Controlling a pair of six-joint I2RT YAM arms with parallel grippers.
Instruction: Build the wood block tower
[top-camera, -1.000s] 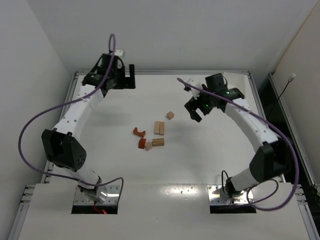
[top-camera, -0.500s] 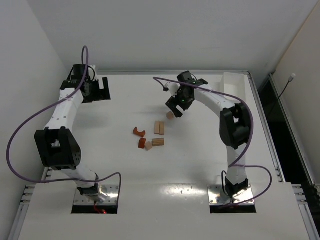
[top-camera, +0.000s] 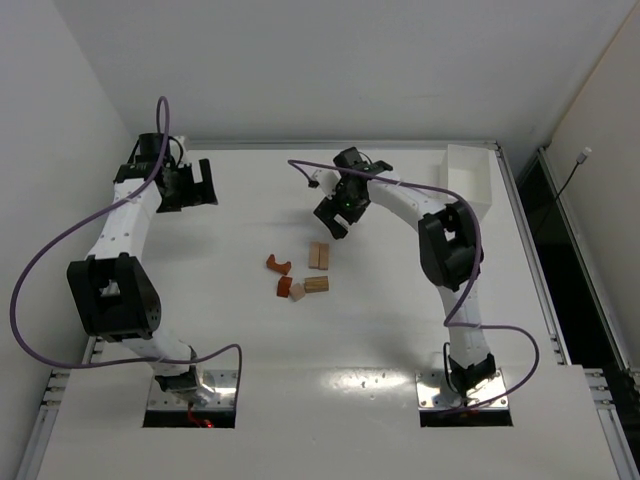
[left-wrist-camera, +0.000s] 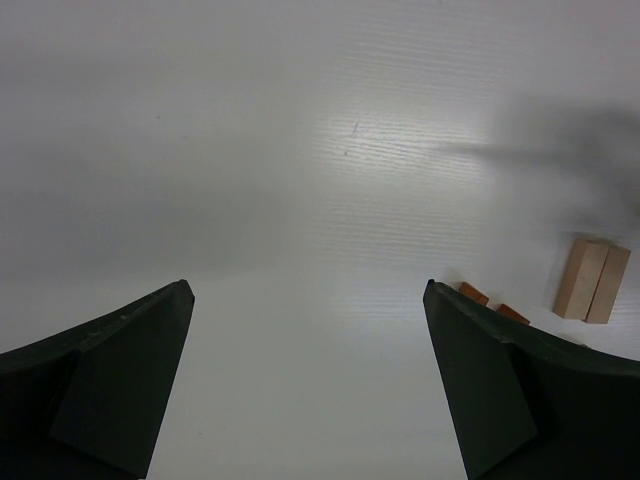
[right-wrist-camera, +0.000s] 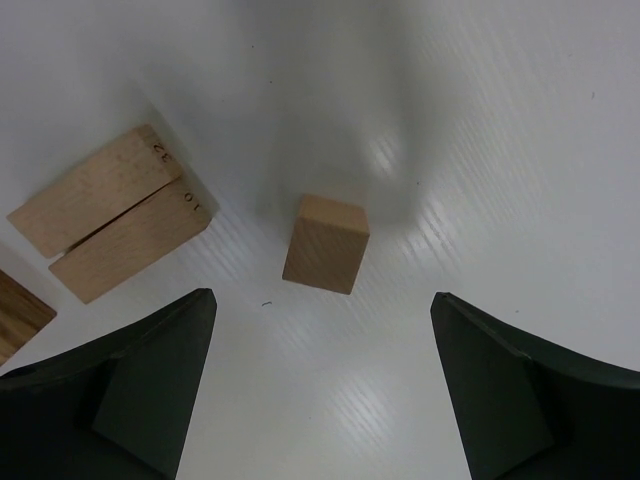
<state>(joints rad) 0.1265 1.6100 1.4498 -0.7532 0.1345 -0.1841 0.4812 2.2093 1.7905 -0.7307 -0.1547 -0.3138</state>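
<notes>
Several wood blocks lie loose mid-table: a pair of tan rectangular blocks (top-camera: 319, 255) side by side, an orange arch (top-camera: 278, 264), a reddish block (top-camera: 285, 287), a pale cube (top-camera: 297, 292) and a tan block (top-camera: 316, 284). No tower is in view. My right gripper (top-camera: 333, 221) hangs open just behind the tan pair. In the right wrist view a small tan cube (right-wrist-camera: 325, 243) stands on the table just ahead of the open right gripper (right-wrist-camera: 322, 297), untouched, with the tan pair (right-wrist-camera: 110, 213) to its left. My left gripper (top-camera: 197, 185) is open and empty at the far left.
A white rectangular box (top-camera: 468, 180) stands at the back right corner. The left wrist view shows bare table between the open left gripper (left-wrist-camera: 308, 288), with the tan pair (left-wrist-camera: 592, 281) and orange pieces (left-wrist-camera: 480, 295) far right. A raised rim runs round the table.
The right arm has swung left from the back right, and its gripper now hangs over the lone cube. The left gripper has moved left, away from the back edge.
</notes>
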